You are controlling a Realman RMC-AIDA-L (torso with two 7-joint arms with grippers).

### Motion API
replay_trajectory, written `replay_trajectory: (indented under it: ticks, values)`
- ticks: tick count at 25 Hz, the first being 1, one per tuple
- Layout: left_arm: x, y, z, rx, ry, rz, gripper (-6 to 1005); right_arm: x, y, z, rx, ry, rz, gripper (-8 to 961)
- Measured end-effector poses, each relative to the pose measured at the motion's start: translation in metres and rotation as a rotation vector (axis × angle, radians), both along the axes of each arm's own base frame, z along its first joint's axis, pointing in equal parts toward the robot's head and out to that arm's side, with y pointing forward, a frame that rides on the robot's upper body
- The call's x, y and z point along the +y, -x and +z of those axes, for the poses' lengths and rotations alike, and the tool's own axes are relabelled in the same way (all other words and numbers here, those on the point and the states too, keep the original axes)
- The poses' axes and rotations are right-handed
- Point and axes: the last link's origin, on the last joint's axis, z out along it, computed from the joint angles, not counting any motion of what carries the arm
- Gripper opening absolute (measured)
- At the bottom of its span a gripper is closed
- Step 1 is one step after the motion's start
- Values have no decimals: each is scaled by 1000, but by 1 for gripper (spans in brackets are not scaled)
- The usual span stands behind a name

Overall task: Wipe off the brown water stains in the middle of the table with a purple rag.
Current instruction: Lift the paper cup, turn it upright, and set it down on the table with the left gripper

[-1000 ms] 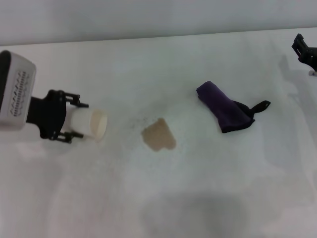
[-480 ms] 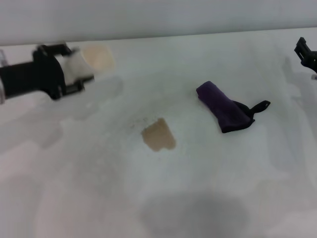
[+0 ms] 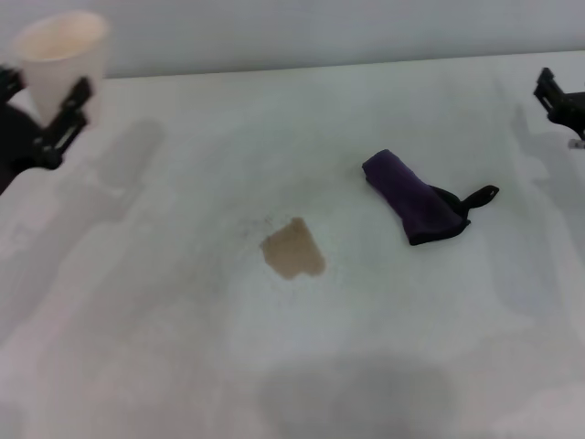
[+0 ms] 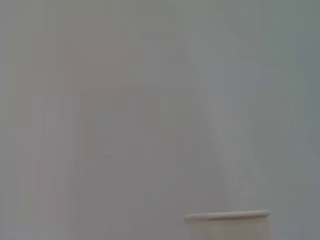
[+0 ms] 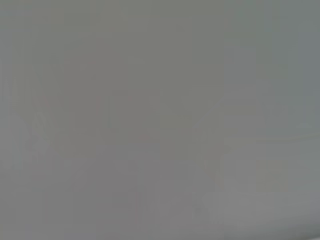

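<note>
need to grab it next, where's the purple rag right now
In the head view the purple rag lies on the table, right of centre, just right of the brown water stains, untouched.

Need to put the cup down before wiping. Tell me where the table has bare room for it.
The table is bare between the left gripper, shut on the paper cup, and the brown water stains. The whole near strip below the stain and the purple rag is bare too. Tightest: the gap between stain and rag, and beyond the rag toward the right gripper.
</note>
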Motion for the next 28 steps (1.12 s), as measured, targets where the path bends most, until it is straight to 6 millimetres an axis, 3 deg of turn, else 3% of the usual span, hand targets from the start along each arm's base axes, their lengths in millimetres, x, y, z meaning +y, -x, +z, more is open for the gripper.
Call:
replay_trajectory:
  ticks: [4,10,28]
  values:
    - [-14,13,-12,-99,-76,129,568,3,5,-2,-53,49,47,770]
    - [-22,12,-33,-106,-80,186,567,4,6,-1,-74,62,63,770]
    - [-13,22,-66,10,12,352,567,-2,11,0,-75,46,118,771]
